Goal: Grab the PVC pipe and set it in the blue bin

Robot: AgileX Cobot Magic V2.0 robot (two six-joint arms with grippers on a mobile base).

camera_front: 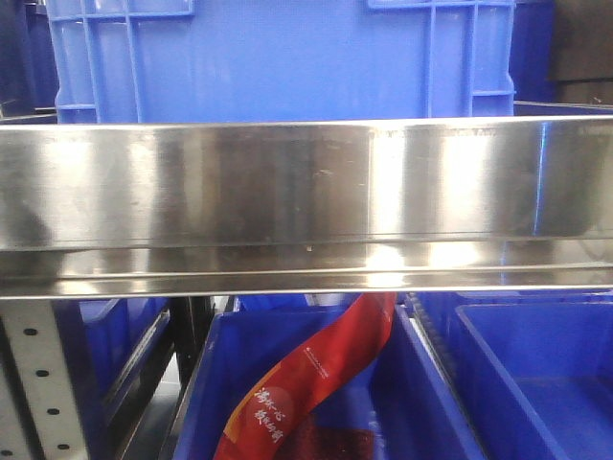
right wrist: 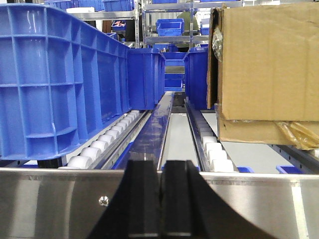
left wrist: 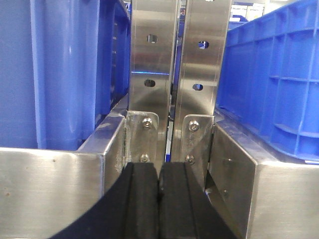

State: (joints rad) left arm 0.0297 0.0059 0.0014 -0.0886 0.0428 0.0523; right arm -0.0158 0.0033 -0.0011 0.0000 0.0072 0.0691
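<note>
In the front view a blue bin [camera_front: 287, 57] stands on the steel shelf rail [camera_front: 306, 201], its inside hidden, while a lower blue bin [camera_front: 316, 402] holds a red printed packet [camera_front: 316, 383]. No PVC pipe can be made out in any view. Only the wrist views show the left gripper [left wrist: 159, 199] and right gripper [right wrist: 161, 199], both pressed together on nothing, and the right one alone shows a cardboard box [right wrist: 269, 69] on rollers.

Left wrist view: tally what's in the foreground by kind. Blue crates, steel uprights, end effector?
Blue crates: 2
Perforated steel uprights: 2
Left end effector: 1, shut
Total: 5
No PVC pipe in this view.
</note>
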